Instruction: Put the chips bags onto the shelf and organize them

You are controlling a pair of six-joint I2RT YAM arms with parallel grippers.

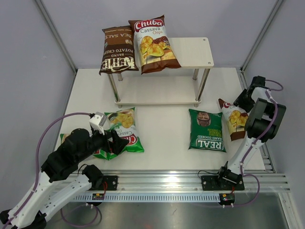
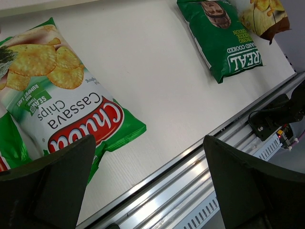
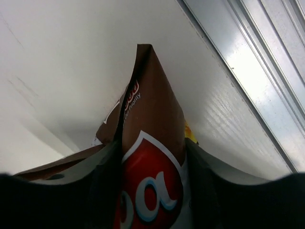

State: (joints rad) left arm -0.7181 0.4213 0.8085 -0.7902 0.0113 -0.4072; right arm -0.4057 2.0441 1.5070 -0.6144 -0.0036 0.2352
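The shelf (image 1: 193,51) stands at the back; on its top board lie a dark brown Kettle bag (image 1: 118,50) and a white-brown Chuba Cassava bag (image 1: 153,44). At the table's right edge my right gripper (image 1: 242,105) (image 3: 152,160) is closing on the top end of a second white-brown Chuba Cassava bag (image 1: 234,121) (image 3: 152,114), which bulges between both fingers. The dark green REAL bag (image 1: 206,130) (image 2: 224,38) lies flat beside it. My left gripper (image 1: 114,140) (image 2: 148,143) hangs open and empty over the near end of a light green Chuba bag (image 1: 123,125) (image 2: 62,95). Another green bag (image 2: 8,143) lies partly under it.
The shelf's lower board (image 1: 157,102) is bare. Grey walls close in the back and both sides. An aluminium rail (image 1: 190,179) (image 2: 200,191) with both arm bases runs along the near edge.
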